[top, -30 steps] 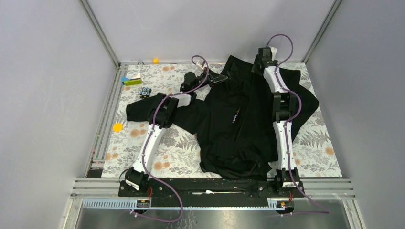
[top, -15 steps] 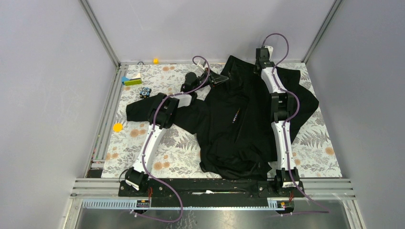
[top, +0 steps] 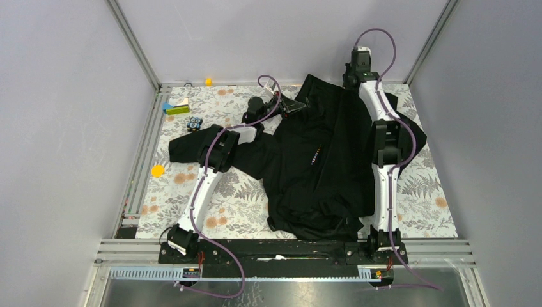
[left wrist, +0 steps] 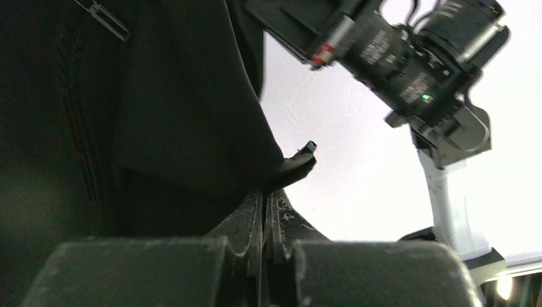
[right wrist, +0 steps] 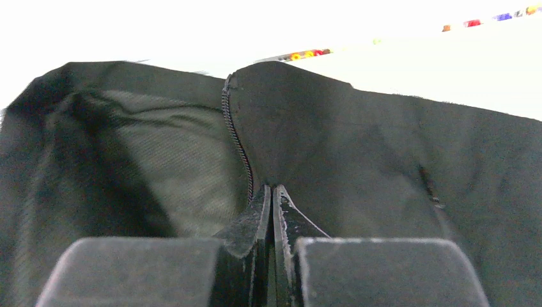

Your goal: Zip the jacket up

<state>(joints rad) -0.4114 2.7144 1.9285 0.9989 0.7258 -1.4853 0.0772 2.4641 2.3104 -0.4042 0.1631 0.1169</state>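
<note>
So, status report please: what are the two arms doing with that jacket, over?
Left gripper shut on jacket fabric, right gripper shut beside the zipper teeth. Jacket spread out, far end lifted. Small blocks off left, nothing in the way.

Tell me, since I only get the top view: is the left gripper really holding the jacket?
Observer: Yes; the left wrist view shows the left gripper shut on a fold of the jacket.
Operator: And the right?
Observer: The right gripper is shut on the jacket's edge, where the zipper teeth run down to its fingertips.
Operator: Any pull visible?
Observer: What looks like a metal pull tab shows at the top left of the left wrist view, apart from the fingers.
</note>
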